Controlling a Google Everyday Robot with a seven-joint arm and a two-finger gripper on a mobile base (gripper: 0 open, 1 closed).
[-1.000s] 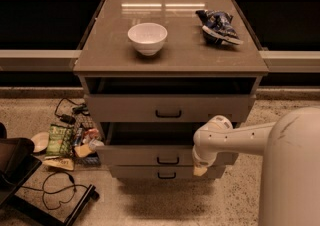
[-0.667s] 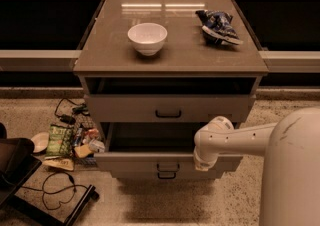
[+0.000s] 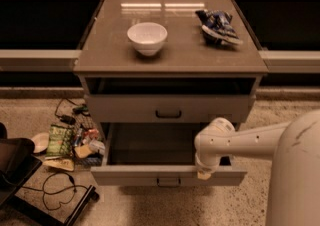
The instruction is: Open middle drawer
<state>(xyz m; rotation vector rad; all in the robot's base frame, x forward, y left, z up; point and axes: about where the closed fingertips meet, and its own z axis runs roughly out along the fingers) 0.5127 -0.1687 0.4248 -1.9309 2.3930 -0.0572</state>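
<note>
Speckled floor (image 3: pixel 292 110) surrounds the table (image 3: pixel 100 60); its middle drawer (image 3: pixel 140 175) stands pulled far out, the end effector (image 3: pixel 204 174) at its front rim, whether open or closed I cannot tell

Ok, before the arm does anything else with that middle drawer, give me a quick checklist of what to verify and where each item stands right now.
1. The middle drawer is pulled out with its interior showing: ok.
2. The gripper sits at the drawer's front edge, right of the handle: ok.
3. The gripper has a hold on the drawer front: cannot tell.
4. The handle is free, with nothing on it: ok.
5. The white bowl and blue snack bag sit back from the front edge of the cabinet top: ok.
6. The floor clutter lies left of the cabinet, away from the arm: ok.
</note>
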